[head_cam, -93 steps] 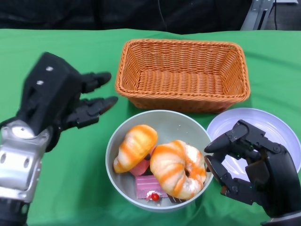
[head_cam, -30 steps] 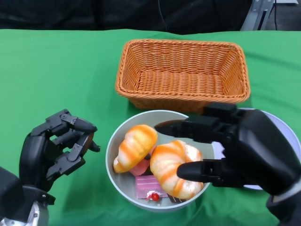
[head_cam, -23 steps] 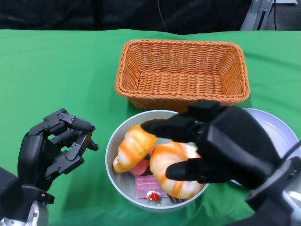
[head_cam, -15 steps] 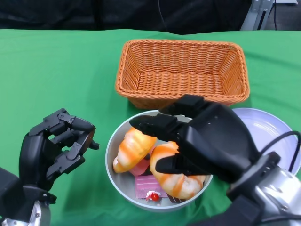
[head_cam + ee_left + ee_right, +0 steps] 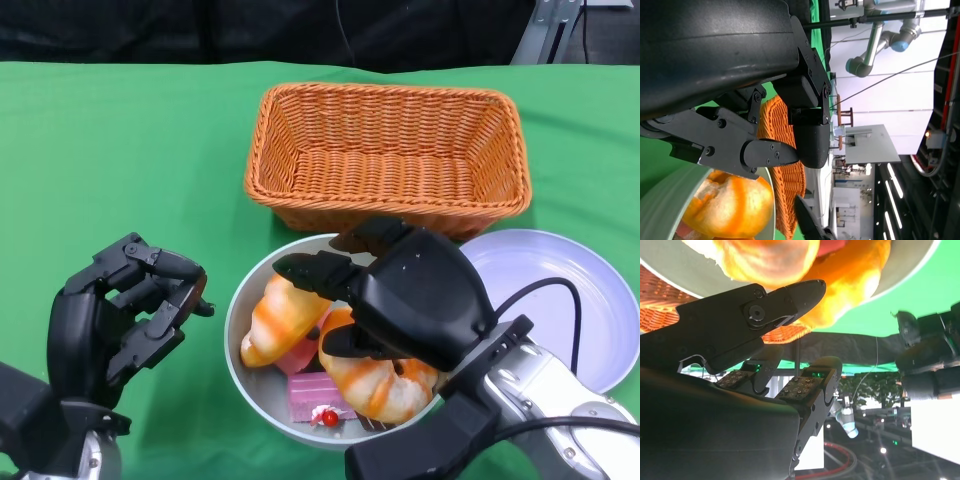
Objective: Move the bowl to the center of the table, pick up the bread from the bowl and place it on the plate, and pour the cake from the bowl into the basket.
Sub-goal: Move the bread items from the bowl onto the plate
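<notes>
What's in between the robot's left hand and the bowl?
Only bare green tablecloth separates the left hand from the bowl; the head view shows that gap.

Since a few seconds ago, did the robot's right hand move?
Yes. The right hand left the plate and came across over the bowl, toward the basket; its fingers now spread above the bread.

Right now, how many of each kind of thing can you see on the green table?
Orange-striped bread rolls: 2
Pink cake slice with a red berry: 1
Grey round bowl: 1
Orange wicker basket: 1
Pale lilac round plate: 1
Total: 6
</notes>
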Robot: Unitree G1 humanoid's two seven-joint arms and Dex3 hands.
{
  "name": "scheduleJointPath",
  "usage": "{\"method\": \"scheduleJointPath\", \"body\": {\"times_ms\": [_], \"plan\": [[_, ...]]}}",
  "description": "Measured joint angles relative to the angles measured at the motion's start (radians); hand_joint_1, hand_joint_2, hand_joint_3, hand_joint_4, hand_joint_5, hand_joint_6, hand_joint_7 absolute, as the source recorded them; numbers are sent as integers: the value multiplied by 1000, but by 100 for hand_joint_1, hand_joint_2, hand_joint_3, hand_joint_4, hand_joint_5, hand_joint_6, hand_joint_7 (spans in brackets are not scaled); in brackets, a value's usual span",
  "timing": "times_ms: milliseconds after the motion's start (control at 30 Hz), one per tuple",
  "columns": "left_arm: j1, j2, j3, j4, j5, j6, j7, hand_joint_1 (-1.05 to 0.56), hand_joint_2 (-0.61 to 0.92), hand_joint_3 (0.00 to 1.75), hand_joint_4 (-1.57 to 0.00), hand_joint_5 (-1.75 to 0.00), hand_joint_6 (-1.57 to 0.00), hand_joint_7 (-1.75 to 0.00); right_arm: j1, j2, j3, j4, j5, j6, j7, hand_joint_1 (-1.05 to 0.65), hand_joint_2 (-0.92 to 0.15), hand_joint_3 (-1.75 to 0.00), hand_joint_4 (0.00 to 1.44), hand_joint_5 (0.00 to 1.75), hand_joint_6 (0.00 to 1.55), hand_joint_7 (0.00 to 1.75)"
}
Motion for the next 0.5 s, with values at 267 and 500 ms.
{"method": "scheduleJointPath", "body": {"times_ms": [267,500], "plan": [[-3,-3,8,15,-2,-22,21,-21,92,20,-82,-148,-90,-106,-54,20,41,142,4,9,-87,-70,-86,0,72,22,69,1],[-7,-9,11,30,-3,-47,44,-22,92,20,-83,-150,-90,-108,-97,44,73,233,8,30,-139,-70,-86,0,71,19,68,0]]}}
